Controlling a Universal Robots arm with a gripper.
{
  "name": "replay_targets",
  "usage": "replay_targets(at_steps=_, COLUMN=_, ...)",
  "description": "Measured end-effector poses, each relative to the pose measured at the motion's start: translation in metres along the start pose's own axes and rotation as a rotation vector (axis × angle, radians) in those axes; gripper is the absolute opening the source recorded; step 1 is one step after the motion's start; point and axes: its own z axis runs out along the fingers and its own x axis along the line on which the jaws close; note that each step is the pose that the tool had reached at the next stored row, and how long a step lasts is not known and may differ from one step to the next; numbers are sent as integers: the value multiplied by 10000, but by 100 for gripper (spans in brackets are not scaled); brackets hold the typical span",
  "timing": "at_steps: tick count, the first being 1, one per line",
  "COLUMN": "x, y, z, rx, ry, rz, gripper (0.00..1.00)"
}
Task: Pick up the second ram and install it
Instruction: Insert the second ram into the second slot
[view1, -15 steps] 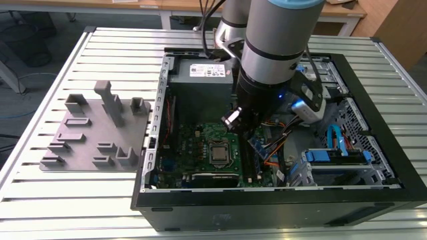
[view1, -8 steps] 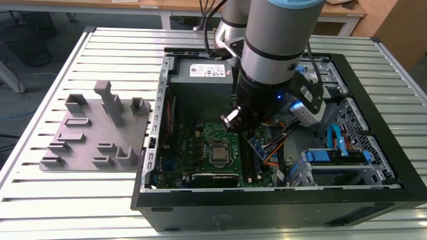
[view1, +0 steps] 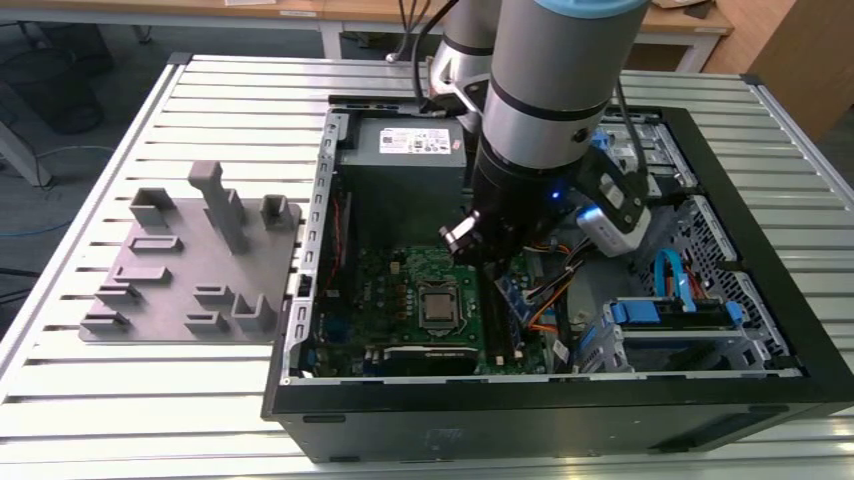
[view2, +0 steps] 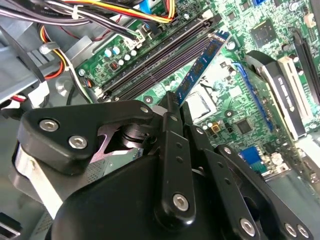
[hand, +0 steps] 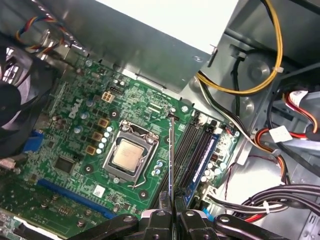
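On the exterior view's left, a grey fixture plate (view1: 174, 290) with upright blocks lies on the slatted table, touching the side of the open computer case (view1: 561, 395). Inside the case a power supply (view1: 400, 165) sits at the far end, and the green motherboard (view1: 387, 290) with its bare processor (view1: 438, 305) lies nearer. The arm (view1: 547, 110) reaches down into the case and hides part of the board's far edge. The gripper (hand: 171, 205) has its fingers clamped on the second ram (hand: 171, 150), which it holds at the memory slots (hand: 192, 147). Bundled cables (hand: 260, 192) crowd just beside the slots. A drive cage (view1: 667, 320) with blue parts stands at the exterior view's right.
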Motion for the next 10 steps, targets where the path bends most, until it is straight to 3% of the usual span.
replay_targets(at_steps=10, x=0, y=0, z=2, rx=21, ry=-13, rz=822, gripper=14)
